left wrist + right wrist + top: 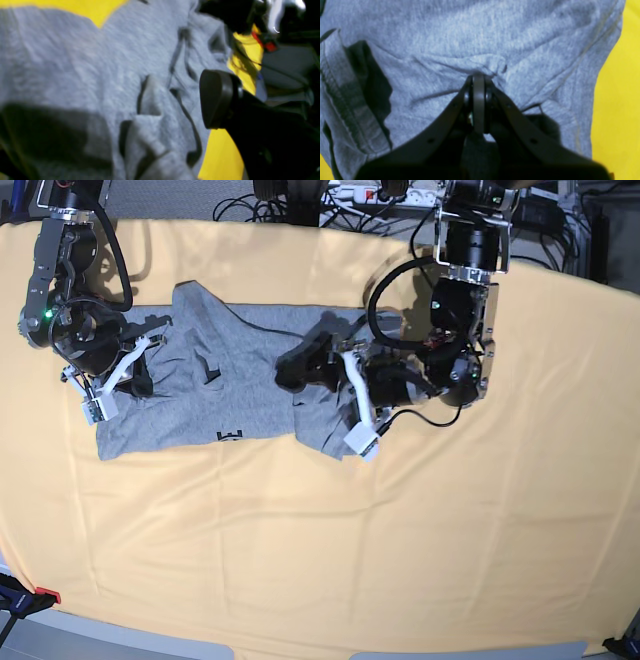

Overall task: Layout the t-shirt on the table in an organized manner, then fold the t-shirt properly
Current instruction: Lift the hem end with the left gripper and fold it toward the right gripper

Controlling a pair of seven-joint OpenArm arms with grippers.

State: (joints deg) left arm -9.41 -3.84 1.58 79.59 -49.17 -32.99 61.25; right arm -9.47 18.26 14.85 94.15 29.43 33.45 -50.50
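- Base view: t-shirt (235, 385) crumpled across the far half of the table (320, 530), stretched sideways, black lettering showing at its near hem.
- Wide bare cloth open nearer than the shirt; narrower strip beyond its far edge.
- Right gripper (478, 77) at the shirt's left end, jaws pinched tight on a gathered ridge of grey fabric.
- Left gripper (335, 365) over the shirt's right end, jaws spread wide, one pad (216, 98) clear above wrinkled fabric, gripping nothing.
- Shirt's right edge bunched, yellow table just beside it.
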